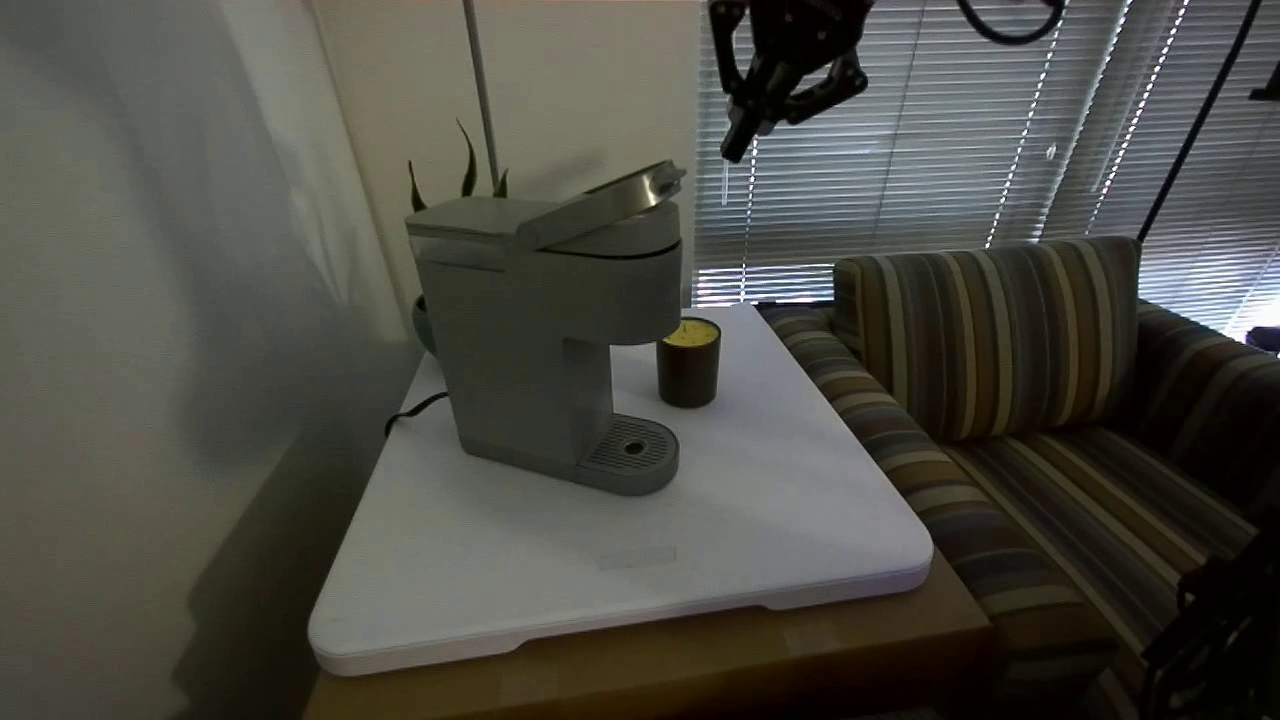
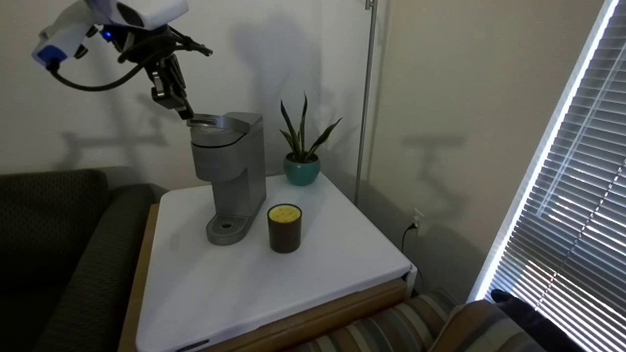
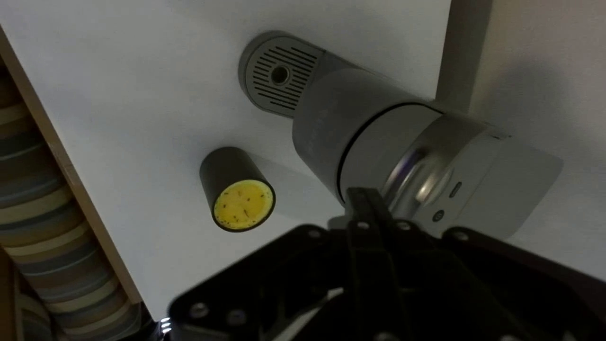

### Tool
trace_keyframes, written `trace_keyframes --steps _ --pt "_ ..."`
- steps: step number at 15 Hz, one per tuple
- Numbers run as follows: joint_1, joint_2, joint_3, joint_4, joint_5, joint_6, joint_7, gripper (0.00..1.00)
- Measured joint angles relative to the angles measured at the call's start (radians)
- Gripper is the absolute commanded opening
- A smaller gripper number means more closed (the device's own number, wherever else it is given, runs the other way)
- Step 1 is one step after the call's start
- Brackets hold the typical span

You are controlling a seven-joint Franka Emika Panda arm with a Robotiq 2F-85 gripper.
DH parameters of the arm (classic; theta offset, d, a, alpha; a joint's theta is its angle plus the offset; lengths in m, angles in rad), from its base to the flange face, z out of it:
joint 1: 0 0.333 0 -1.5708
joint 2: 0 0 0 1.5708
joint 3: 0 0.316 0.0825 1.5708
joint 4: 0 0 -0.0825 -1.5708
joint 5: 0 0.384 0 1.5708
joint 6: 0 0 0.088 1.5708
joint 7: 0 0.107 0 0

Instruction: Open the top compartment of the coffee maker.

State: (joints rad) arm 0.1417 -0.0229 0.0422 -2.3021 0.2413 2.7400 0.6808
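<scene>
At upper centre in an exterior view | gripper point(image 1: 739, 150), fingers pressed together | centre-left: coffee maker point(image 1: 530, 330) (lid point(image 1: 600, 209) tilted up)

The coffee maker point(image 1: 530, 330) looks matt plastic, its lid front point(image 3: 419, 179) glossy metal, the armchair point(image 1: 1000, 400) cloth.

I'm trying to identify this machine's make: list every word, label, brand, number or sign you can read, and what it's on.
No text can be read for certain.
Coffee maker, front of its head: faint lettering in the wrist view, too blurred to read.
Round button on its top: a sign, too small to name.
</scene>
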Motion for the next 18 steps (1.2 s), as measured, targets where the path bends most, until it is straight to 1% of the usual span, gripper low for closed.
trace_keyframes --steps 8,18 --pt "0.000 0.069 0.012 0.016 0.009 0.014 0.002 0.00" --pt "0.000 0.137 0.014 0.084 0.008 0.077 0.000 0.00"
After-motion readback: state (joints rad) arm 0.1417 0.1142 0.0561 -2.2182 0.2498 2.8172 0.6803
